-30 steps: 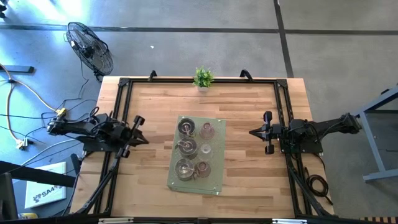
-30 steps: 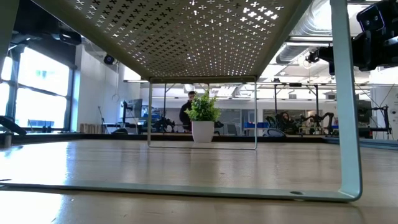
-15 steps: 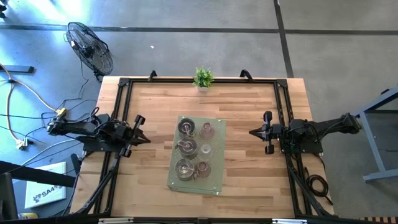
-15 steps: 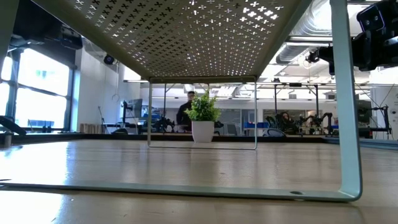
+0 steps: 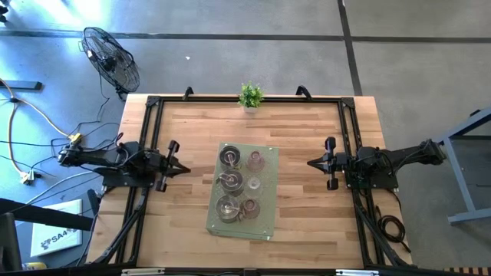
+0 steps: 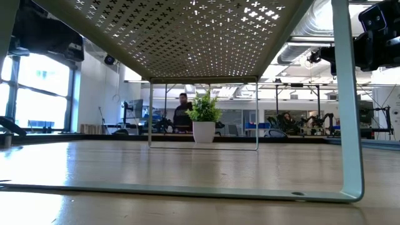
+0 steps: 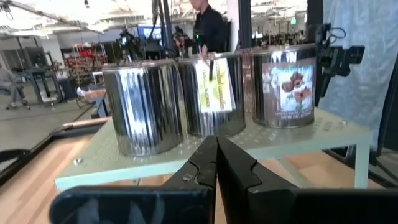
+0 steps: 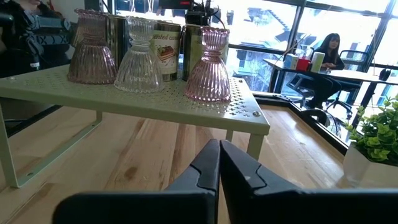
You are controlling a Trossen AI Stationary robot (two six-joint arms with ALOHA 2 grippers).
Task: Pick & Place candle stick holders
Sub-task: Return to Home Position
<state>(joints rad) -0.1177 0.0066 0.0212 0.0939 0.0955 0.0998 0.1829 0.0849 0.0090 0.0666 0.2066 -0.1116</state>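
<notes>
The six candle stick holders (image 5: 229, 181) are sitting on the pale green shelf (image 5: 265, 222) in the middle of the tabletop (image 5: 184, 123). Three silver ones are lining the left arm's side and three ribbed glass ones the right arm's, apparently paired off to make tidy rows. Nothing is being carried: the left gripper (image 5: 181, 166) is hanging well apart from the shelf, jaws clenched on nothing, and the right gripper (image 5: 313, 163) is mirroring it opposite, jaws likewise pressed together and empty. To my eye both arms are parking clear, the placing looking done. A potted plant (image 5: 250, 95) is standing at the far edge.
</notes>
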